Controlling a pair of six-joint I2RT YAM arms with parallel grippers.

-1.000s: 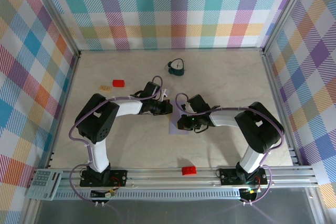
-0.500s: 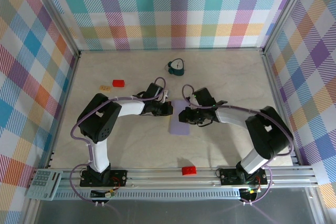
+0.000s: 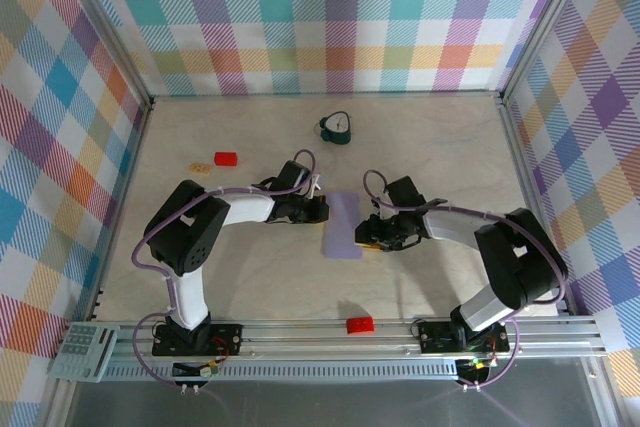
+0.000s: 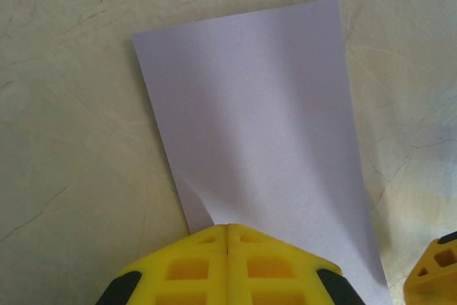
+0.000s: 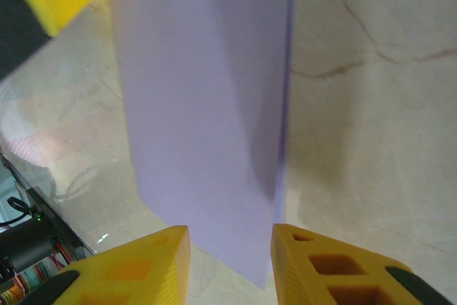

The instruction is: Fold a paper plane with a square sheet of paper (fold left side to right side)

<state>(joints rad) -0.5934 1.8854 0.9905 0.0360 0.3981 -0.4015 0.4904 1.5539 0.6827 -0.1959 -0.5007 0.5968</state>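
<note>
Lying mid-table as a narrow folded strip, the square sheet of paper [image 3: 343,224] sits between the left gripper [image 3: 323,209] and the right gripper [image 3: 366,236]. Left wrist: jaws clenched, seemingly pinning its edge. Right wrist: jaws parted, released.

Both arms bend inward toward the table's middle, the left gripper [image 3: 321,209] shut tight with its fingertips meeting, the right gripper [image 3: 368,236] low and facing it, jaws parted, seemingly only partway.
</note>
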